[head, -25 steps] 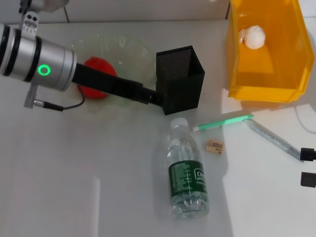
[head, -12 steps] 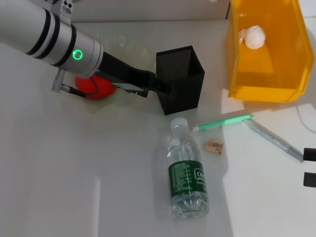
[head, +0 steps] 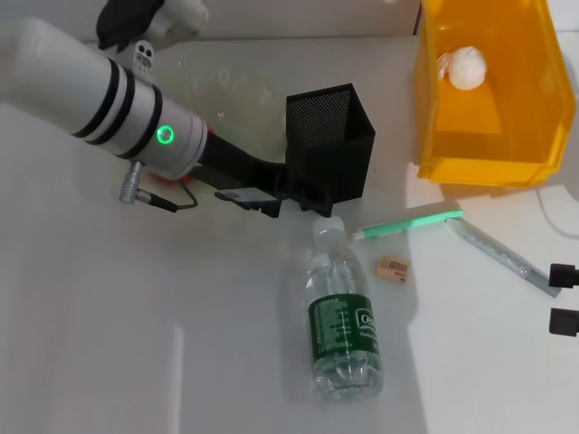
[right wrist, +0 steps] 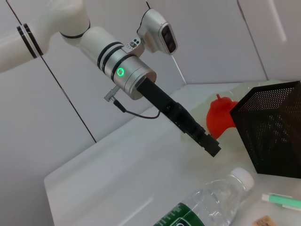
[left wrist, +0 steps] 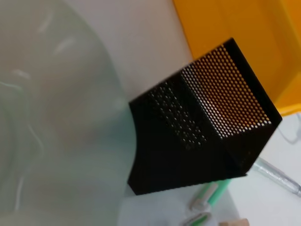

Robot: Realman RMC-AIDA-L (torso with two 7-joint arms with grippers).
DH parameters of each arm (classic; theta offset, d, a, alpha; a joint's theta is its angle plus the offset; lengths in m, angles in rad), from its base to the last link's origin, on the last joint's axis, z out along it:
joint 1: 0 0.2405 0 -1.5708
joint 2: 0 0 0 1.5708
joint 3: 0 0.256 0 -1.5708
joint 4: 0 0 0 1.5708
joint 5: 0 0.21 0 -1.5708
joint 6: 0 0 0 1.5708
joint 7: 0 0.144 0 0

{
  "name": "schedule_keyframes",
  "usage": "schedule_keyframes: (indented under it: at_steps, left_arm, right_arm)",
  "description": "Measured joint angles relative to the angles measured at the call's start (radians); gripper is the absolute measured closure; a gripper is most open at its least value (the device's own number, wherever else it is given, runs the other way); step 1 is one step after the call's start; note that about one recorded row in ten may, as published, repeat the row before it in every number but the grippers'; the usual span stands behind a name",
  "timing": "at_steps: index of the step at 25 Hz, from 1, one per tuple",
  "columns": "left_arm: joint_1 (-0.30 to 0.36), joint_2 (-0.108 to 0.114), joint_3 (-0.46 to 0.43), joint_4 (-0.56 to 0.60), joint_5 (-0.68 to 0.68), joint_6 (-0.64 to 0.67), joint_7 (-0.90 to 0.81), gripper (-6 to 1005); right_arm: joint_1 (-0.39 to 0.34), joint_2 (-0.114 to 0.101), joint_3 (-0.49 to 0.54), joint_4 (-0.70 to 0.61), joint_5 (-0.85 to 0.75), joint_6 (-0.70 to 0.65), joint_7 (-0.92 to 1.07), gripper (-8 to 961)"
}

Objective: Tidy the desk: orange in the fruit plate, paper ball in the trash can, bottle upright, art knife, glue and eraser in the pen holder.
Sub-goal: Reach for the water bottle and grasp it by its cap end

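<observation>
Hovering just above the bottle [head: 343, 327] cap beside the pen holder [head: 330, 145], the left gripper [head: 303, 203] jaws' spread is unreadable.

The left arm [head: 118, 99] hides nearly all of the orange [right wrist: 220, 116] and much of the fruit plate [head: 231, 86] in the head view. Its fingers sit dark against the pen holder [head: 330, 145], so their spread cannot be told. The right gripper [head: 563, 297] is cut off by the picture's edge. The trash can [head: 488, 90] runs past the top edge. The eraser [head: 393, 268] carries print too small to read.
</observation>
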Motion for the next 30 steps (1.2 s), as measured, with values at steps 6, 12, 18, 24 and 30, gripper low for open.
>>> schedule_keyframes:
  at_steps: [6,12,18,24,30]
  left_arm:
    - [-0.001,0.0,0.062,-0.003,-0.013,-0.06,-0.031,248]
    - [0.002,0.0,0.087,-0.021,-0.009,-0.119,-0.036,251]
    - [-0.002,0.0,0.095,-0.059,-0.01,-0.162,-0.032,255]
    - [-0.003,0.0,0.146,-0.059,-0.049,-0.188,-0.035,258]
    - [-0.003,0.0,0.185,-0.059,-0.078,-0.201,-0.037,261]
  right_arm:
    - [0.009,0.01,0.0,-0.003,0.001,0.003,0.0,199]
    - [0.016,0.016,0.0,-0.004,-0.001,0.024,-0.002,200]
    - [0.021,0.02,-0.001,-0.004,-0.004,0.038,-0.002,200]
    - [0.022,0.022,-0.004,-0.004,-0.005,0.043,-0.003,201]
    - [0.03,0.022,-0.001,-0.002,-0.005,0.043,-0.003,201]
